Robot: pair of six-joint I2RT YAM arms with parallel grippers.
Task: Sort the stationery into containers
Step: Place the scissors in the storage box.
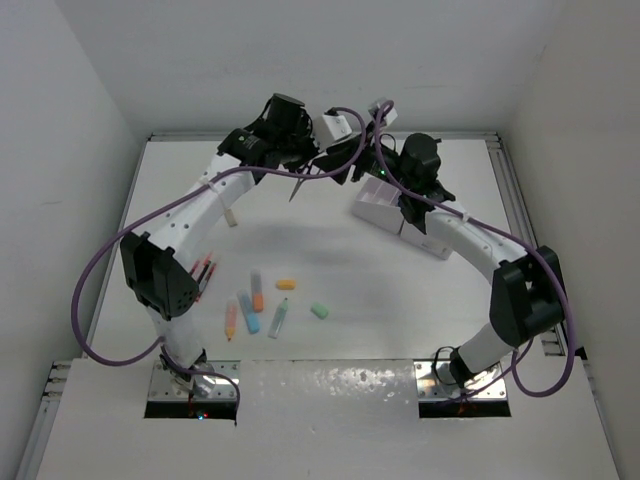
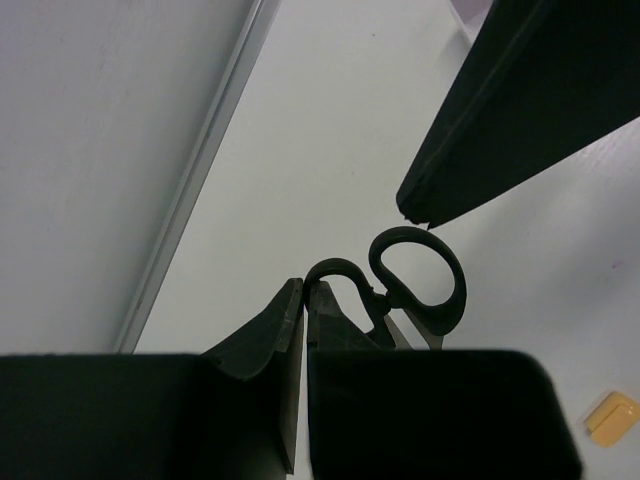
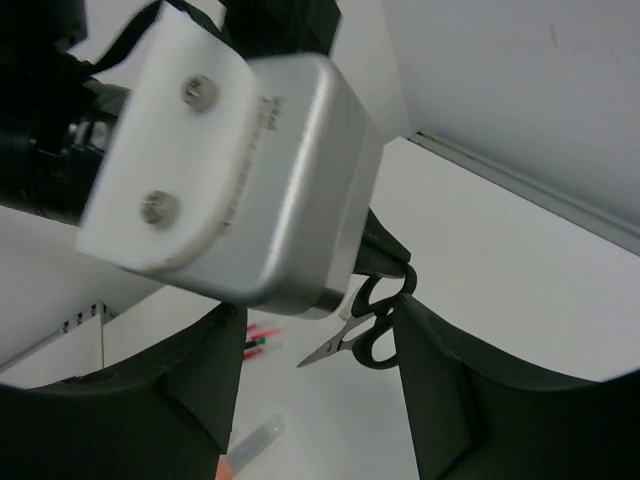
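My left gripper (image 1: 308, 162) is shut on one handle loop of the black-handled scissors (image 1: 303, 184) and holds them in the air at the back of the table, blades pointing down-left. In the left wrist view the fingertips (image 2: 303, 290) pinch the loop of the scissors (image 2: 425, 285). My right gripper (image 1: 345, 158) is open right beside them. In the right wrist view its fingers (image 3: 455, 390) stand wide apart around the scissors (image 3: 368, 325) without touching. The white organizer (image 1: 395, 215) stands under the right arm.
On the table lie pink and red pens (image 1: 205, 272), orange (image 1: 258, 290), blue (image 1: 247, 312) and green (image 1: 278, 318) markers, an orange eraser (image 1: 286, 284) and a green eraser (image 1: 320, 311). A small pale item (image 1: 232, 215) lies by the left arm. White walls enclose the table.
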